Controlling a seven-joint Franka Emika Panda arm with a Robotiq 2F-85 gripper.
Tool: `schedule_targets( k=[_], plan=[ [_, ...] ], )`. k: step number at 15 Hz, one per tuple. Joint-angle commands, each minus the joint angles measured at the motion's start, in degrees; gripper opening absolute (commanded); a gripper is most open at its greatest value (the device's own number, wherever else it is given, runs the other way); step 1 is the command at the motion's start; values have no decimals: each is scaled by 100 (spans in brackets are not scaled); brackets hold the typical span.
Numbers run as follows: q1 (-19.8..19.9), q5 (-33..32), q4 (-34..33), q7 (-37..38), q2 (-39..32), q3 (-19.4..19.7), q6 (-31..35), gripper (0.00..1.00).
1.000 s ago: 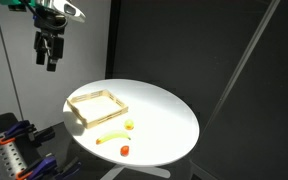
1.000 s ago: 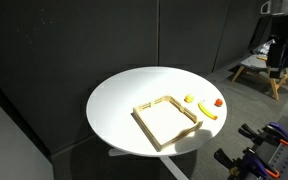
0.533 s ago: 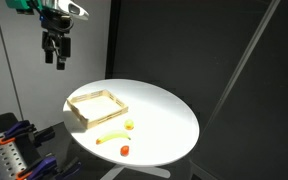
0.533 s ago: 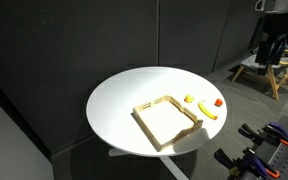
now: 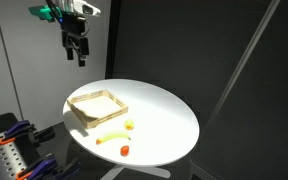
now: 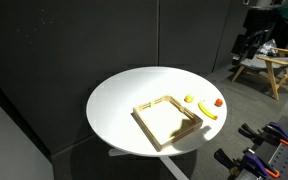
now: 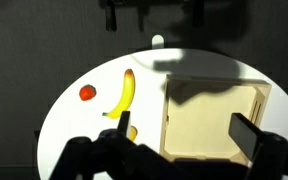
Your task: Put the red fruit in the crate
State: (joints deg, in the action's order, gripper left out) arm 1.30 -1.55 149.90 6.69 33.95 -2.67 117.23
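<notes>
Hovering above table [image 5: 164, 120], jaws released, wrist view showing red fruit [image 7: 86, 93] near banana [image 7: 125, 95]

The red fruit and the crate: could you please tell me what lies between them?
The yellow banana lies between the red fruit and the crate, apart from both; the wrist view shows it best.

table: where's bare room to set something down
The widest bare patch is the half of the table beyond the crate, away from the fruit. The crate's inside is also bare. Crowded: the edge strip beside the crate where the banana, red fruit and pale fruit lie.
</notes>
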Motion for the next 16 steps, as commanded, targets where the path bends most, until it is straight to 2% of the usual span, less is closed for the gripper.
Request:
schedule_targets(
  k=[1,9,16],
  plan=[
    [147,6,-291,136,-532,123,526,100],
    [553,-133,-612,288,-1577,367,1348,100],
    [740,-362,-767,416,-2486,558,1947,100]
  ],
)
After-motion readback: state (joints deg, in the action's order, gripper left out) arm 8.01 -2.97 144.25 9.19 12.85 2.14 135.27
